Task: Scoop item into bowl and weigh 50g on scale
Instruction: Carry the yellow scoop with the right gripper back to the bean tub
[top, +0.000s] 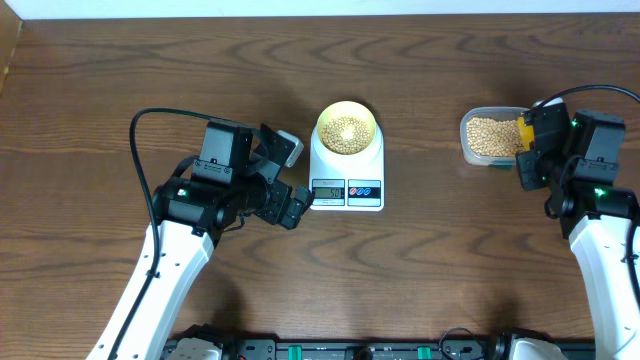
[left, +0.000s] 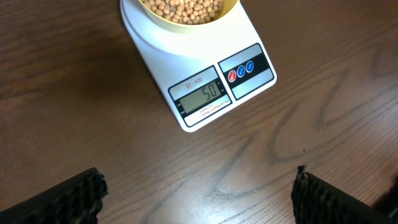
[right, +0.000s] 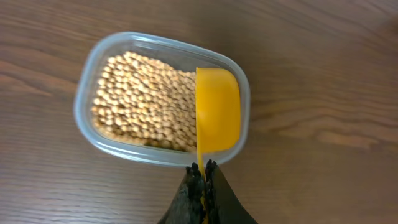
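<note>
— Beans (top: 347, 130), where do they sit?
— In two lots. One heap fills the bowl (top: 321, 124), which stands on the round platform of the scale (top: 335, 168). The rest lie in a clear tub (right: 87, 84), well off to the right on the table (top: 100, 60).
— What about the display (left: 205, 94)?
— The left wrist view shows it reading 50. Red and blue buttons (left: 241, 70) sit just beside it along the front edge.
— And the left gripper (left: 199, 186)?
— It is spread wide and holds nothing. Its fingertips (left: 81, 193) show at the bottom corners of its own view with bare wood between them. The scale's front lies ahead of them, apart. From overhead the gripper sits near the scale's front left corner.
— And the right gripper (right: 203, 177)?
— It is clamped on the thin handle of a yellow scoop (right: 217, 111). The fingers are pressed together with the handle pinched between them.
— Where is the scoop itself?
— It is at the tub's right end. The cup is inside the rim's outline there and partly above the beans, and it shows only plain smooth yellow. I cannot tell whether it rests on the beans or hangs just over them.
— Is the tub near the scale?
— No, they are well apart, with open wood between them.
</note>
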